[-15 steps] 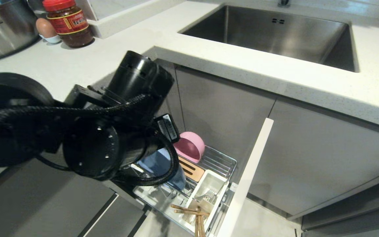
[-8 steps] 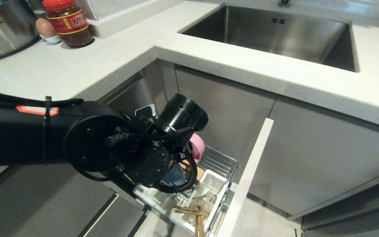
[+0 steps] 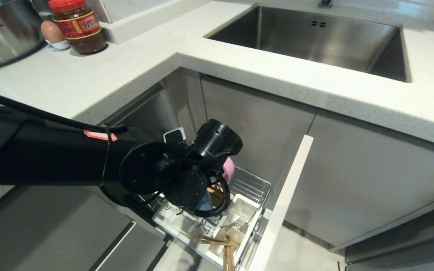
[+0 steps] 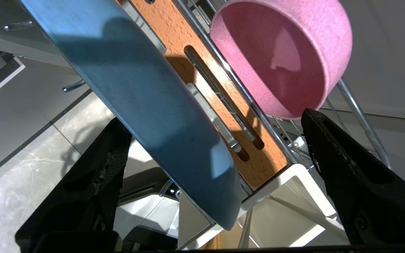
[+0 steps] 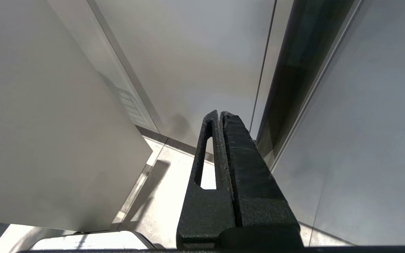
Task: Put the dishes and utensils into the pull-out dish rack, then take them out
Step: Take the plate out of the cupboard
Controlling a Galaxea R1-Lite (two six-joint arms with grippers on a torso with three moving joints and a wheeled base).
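The pull-out dish rack [image 3: 252,183] stands open below the counter. My left arm [image 3: 187,177] reaches down into it and hides most of its load. In the left wrist view the light-blue plate [image 4: 146,98] stands on edge beside the slotted wooden strip [image 4: 202,70], with the pink bowl [image 4: 280,59] tipped on its side beyond. My left gripper [image 4: 212,117] is open, with the plate's rim between its fingers [image 4: 93,182]; nothing is gripped. The chopsticks [image 3: 219,241] lean out of the white utensil cup [image 3: 239,216]. My right gripper [image 5: 220,114] is shut and empty, parked beside grey cabinet panels.
The rack's narrow white front panel [image 3: 285,203] juts out on the right. The steel sink [image 3: 296,41] is set in the white counter [image 3: 126,71]. At the back left stand a steel pot [image 3: 2,34], a red-lidded jar [image 3: 77,26] and an egg [image 3: 52,33].
My left arm has come further down over the rack, now covering most of the plate and bowl. The dishes and chopsticks have not moved.
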